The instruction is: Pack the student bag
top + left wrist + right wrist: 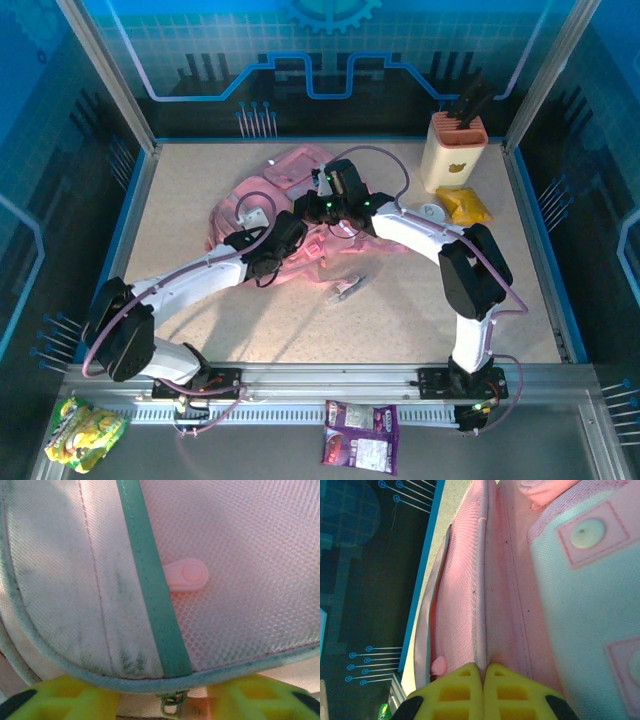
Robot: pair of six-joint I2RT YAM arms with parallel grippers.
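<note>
Left jaws are standing parted, their yellow fingers (65, 697) sitting either side of a small zip pull (172, 705) at the piped rim of the bag (240, 540), with nothing visibly pinched between them. I judge they are lining up on that pull so a pocket can be run open.

Right jaws are clenching tight, fingertips (455, 692) meeting on what looks like a thin seam ridge of the bag (465, 580). They are probably pinning the fabric taut so that a tug on the zip is not dragging the soft body along.

At the near rail two snack packets are lying, one yellow-green (85, 430) and one purple (362, 435), apparently waiting as cargo. Farther in, a small pale item (345, 290) is lying on the counter (400, 320) just before the bag (295, 165), which is lying flat mid-counter under both arms, within reach of each.

Beyond, at the far right, a cream block (458, 150) holding dark handles is standing upright, with a yellow packet (465, 205) lying just beside it.
</note>
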